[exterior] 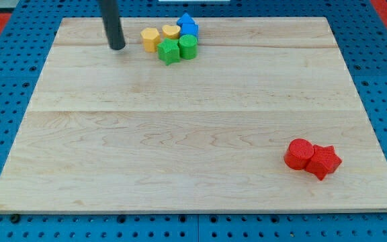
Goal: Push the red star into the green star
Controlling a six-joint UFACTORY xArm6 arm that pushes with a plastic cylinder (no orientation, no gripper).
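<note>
Your path from red star (324, 161) to green star (169, 51): bare board (180, 134). Obstructions: red cylinder (299, 153) touching the red star; green, yellow, blue cluster.

tip (117, 48) left of cluster (171, 40), pair (312, 157) bottom-right

My tip (117, 47) stands left of the green star (169, 52), red star (324, 161) well apart.

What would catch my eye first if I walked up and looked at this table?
Probably the dark rod, its tip resting on the board near the view's top left, just left of a tight cluster: two yellow blocks, a green star, a green block and blue blocks. Far off at the bottom right sit a red cylinder and a red star, touching.
</note>
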